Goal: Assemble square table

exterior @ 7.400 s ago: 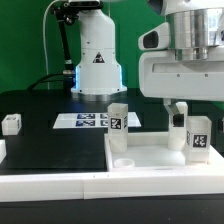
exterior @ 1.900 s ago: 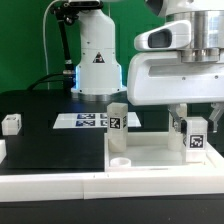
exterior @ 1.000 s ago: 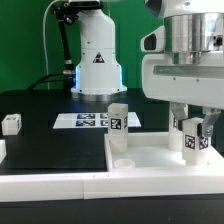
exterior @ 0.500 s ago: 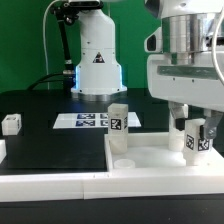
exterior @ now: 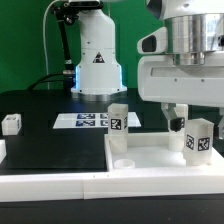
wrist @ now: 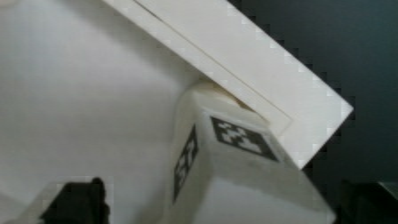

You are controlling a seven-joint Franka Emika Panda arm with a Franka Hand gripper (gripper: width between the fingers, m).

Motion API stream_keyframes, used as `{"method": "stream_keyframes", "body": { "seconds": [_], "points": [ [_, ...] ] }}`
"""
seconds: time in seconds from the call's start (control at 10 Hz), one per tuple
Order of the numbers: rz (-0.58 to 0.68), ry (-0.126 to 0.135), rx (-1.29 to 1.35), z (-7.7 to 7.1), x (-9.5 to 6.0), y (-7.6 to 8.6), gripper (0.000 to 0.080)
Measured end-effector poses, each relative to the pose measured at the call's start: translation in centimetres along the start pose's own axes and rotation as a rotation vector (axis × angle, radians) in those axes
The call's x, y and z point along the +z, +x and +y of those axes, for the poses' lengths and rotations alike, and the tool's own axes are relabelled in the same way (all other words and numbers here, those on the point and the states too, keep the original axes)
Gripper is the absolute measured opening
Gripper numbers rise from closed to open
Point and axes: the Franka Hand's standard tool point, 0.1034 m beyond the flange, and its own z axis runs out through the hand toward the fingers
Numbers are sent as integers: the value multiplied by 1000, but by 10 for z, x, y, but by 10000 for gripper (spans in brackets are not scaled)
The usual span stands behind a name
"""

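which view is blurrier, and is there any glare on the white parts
Wrist view: soft throughout, the tag on the leg post smeared at close range. Exterior view: crisper and evenly lit; the white slab is bright yet keeps its edges, with no harsh glare.

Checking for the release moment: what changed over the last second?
The jaws stayed open by the leg post on the exterior view's right, which stands free on the square slab's corner, between them. The other upright leg post, the small tagged part on the worktop and the marker board stayed put.
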Motion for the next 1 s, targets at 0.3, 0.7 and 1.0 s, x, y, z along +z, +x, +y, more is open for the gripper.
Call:
{"method": "stream_keyframes", "body": {
  "seconds": [0.3,0.7,1.0],
  "points": [
    [2,0,-258,-6,-1,-4,649],
    [6,-10,-578,-4,0,-2,649],
    [12,-26,-740,-4,-1,-2,649]
  ]
}}
